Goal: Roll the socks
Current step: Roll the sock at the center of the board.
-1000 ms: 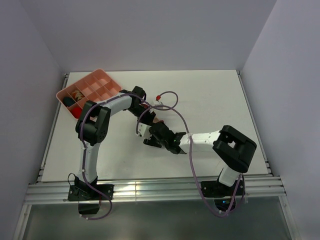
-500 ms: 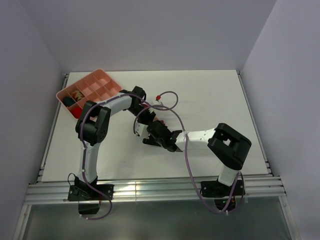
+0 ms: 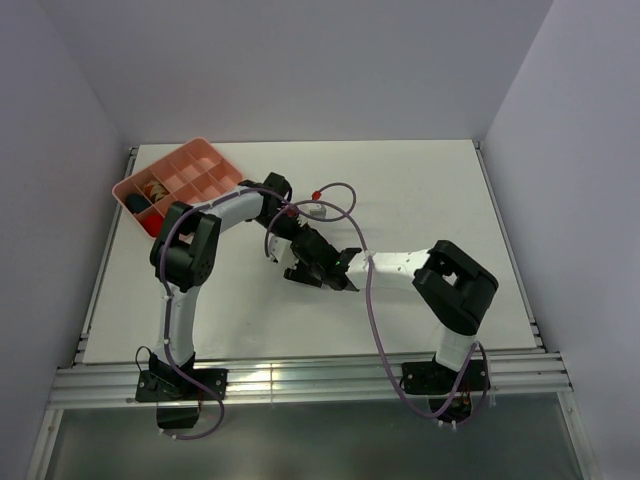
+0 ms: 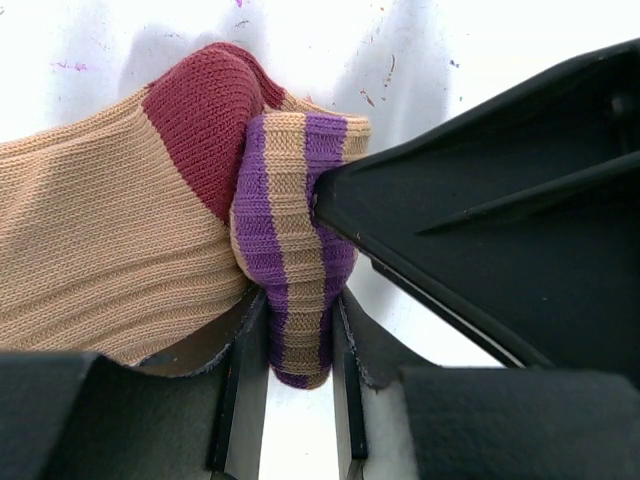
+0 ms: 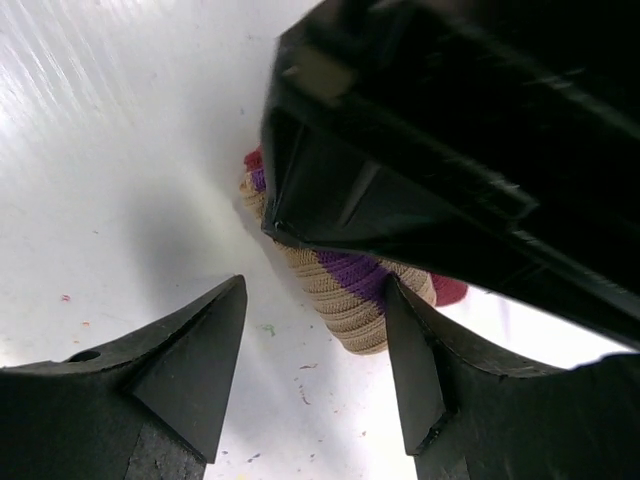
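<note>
Slippage threatens: left jaws pinch the striped cuff [image 4: 290, 250] of the socks [image 4: 100, 240] near the counter's [image 3: 430, 190] centre; right jaws, open and empty, may nudge the fabric free.

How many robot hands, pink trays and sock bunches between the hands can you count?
Robot hands: 2 (left hand, right hand)
Pink tray: 1
Sock bunch between the hands: 1
Total: 4
</note>
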Controlling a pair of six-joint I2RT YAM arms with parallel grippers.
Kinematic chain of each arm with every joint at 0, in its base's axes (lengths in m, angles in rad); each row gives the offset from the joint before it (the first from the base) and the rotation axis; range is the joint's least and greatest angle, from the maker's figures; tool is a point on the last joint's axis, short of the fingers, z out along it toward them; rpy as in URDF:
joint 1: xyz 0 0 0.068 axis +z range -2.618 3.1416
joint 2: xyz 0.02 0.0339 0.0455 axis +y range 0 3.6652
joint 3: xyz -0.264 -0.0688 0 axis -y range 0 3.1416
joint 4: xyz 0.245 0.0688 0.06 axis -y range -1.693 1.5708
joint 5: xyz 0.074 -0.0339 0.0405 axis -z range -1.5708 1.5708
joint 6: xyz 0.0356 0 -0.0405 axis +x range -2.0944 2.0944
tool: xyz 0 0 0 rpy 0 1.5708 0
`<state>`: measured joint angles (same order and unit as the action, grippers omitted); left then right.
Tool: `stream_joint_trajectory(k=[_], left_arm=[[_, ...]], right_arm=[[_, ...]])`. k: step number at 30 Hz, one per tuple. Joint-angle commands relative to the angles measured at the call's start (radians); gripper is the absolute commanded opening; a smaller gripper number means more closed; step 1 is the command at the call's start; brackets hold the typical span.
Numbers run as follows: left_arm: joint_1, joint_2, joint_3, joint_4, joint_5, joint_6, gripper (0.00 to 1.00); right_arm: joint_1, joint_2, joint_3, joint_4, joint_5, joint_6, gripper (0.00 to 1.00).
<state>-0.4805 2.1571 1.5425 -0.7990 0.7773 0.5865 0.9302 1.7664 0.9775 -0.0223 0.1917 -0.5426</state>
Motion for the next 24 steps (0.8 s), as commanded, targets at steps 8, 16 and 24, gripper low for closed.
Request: stream_joint_trajectory(k=[8,16,24], left_arm=[[0.008,0.05,-0.13,-0.098,-0.21,0.048,0.0],[0.01,0.063,-0.121,-0.101,-0.223,0.041,0.0],[0.01,0.057,-0.11,-0.108,-0.217,0.047,0.0]], right_arm=[[-0.018,-0.015,0.069,-0.053,-0.037,0.087,0.64],[-0.008,-0.151,-0.034,0.091,-0.021,0.089,0.63],[-0.007,-0.095,-0.008,0.058,-0.032,0.073,0.63]])
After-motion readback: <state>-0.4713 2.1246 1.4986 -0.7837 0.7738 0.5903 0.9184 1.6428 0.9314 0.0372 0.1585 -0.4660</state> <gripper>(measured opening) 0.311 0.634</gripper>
